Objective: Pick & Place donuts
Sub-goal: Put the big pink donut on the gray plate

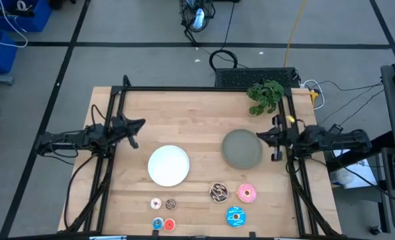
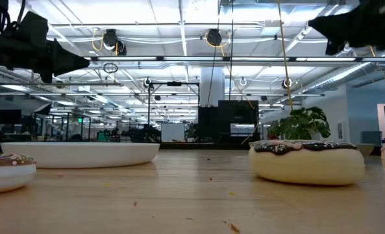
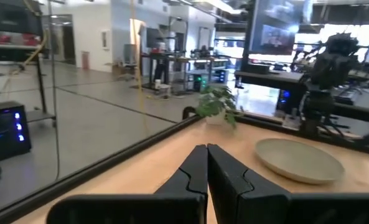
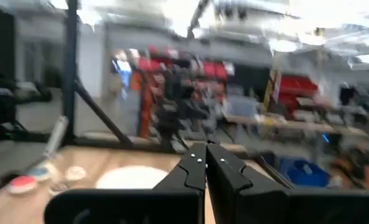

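High view, left gripper [image 1: 138, 125]: hung over the worktop's [image 1: 197, 113] left side, fingers pressed together, holding nothing.
High view, right gripper [image 1: 262, 135]: at the right, just beside the grey plate [image 1: 242, 148], fingers together, empty.
High view, plates: white plate [image 1: 168, 165] lay near the middle, the grey one to its right.
High view, donuts: brown donut [image 1: 218, 193], pink donut [image 1: 246, 193] and blue donut [image 1: 235, 215] lay along the near edge, right of centre; four tiny donuts [image 1: 163, 213] clustered below the white plate.
Low view: brown donut [image 2: 307, 161] sat close on the right, white plate [image 2: 80, 154] on the left.
Left wrist view: closed fingers [image 3: 221, 168] pointed toward the grey plate [image 3: 299, 160] and a plant [image 3: 216, 104].
Right wrist view: closed fingers [image 4: 220, 169] faced the white plate [image 4: 131, 178].
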You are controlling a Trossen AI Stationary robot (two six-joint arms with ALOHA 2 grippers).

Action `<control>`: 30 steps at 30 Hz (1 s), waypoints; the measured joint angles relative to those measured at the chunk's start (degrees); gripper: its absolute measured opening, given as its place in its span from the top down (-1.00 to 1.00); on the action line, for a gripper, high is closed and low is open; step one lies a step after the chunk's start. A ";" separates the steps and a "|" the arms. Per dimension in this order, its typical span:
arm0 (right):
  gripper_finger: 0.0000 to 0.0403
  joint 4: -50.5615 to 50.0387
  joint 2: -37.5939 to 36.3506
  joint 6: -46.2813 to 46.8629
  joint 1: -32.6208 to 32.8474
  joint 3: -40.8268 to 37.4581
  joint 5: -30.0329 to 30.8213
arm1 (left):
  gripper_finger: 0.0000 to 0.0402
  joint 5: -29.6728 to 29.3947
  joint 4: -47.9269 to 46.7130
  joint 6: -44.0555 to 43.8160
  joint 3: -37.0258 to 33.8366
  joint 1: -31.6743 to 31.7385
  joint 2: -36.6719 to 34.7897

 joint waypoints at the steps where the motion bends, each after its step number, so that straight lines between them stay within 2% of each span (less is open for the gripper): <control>1: 1.00 -3.21 1.79 0.38 0.00 2.90 1.25 | 0.92 -0.68 0.16 0.00 0.01 0.00 0.00; 5: 1.00 -19.12 13.44 3.86 0.00 14.25 4.28 | 0.92 -3.68 4.92 0.09 -0.01 0.02 0.11; 9: 1.00 -33.35 25.58 7.13 0.66 28.58 6.35 | 0.92 -6.16 16.21 4.08 0.06 0.24 1.18; 14: 1.00 -56.33 40.44 12.41 4.53 46.33 6.81 | 0.92 0.51 14.78 6.90 -0.01 0.22 3.63; 17: 1.00 -66.12 46.58 14.09 8.28 53.88 6.90 | 0.92 1.12 16.08 7.95 -0.04 0.23 5.24; 22: 1.00 -74.05 53.57 20.13 15.98 58.77 6.87 | 0.92 1.08 18.82 6.04 -0.04 0.22 6.76; 30: 1.00 -78.33 63.39 31.86 32.12 58.25 6.91 | 0.92 0.84 21.21 8.13 -0.04 0.22 6.78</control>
